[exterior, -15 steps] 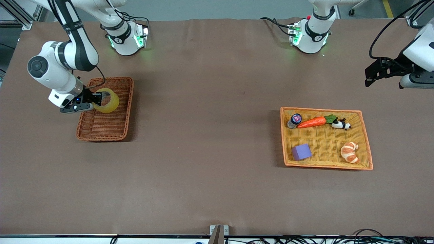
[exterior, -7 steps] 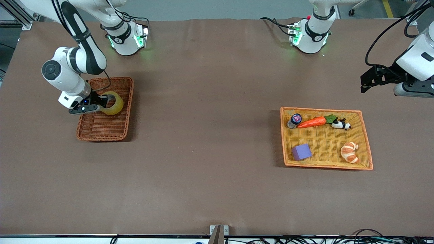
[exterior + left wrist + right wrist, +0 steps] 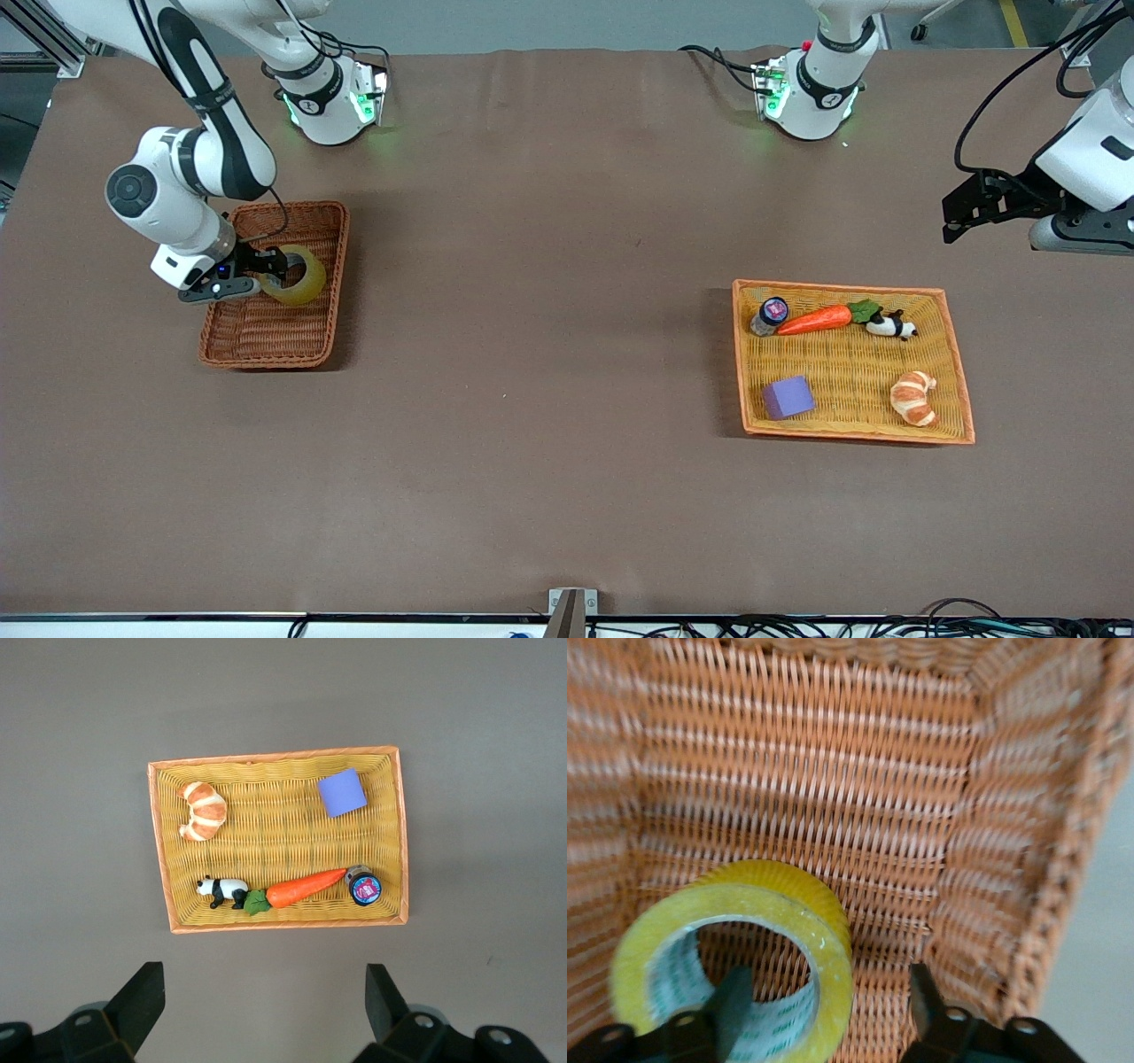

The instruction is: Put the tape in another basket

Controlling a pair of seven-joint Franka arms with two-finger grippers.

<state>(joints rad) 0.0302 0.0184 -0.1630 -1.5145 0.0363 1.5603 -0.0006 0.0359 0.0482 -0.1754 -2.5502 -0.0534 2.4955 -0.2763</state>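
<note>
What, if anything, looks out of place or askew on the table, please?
Nothing: the tape lies flat in the basket, the open right tool straddling its wall, one finger through the hole. The left tool waits open over the table beside the tray. Nothing is spilled.

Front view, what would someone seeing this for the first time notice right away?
Most striking is the yellowish tape in the reddish-brown basket at the right arm's end of the table, with the right gripper at it, one of its fingers inside the ring. Next comes the orange-yellow tray at the left arm's end, holding a carrot, a purple cube and a croissant. The left gripper waits open above that end.
</note>
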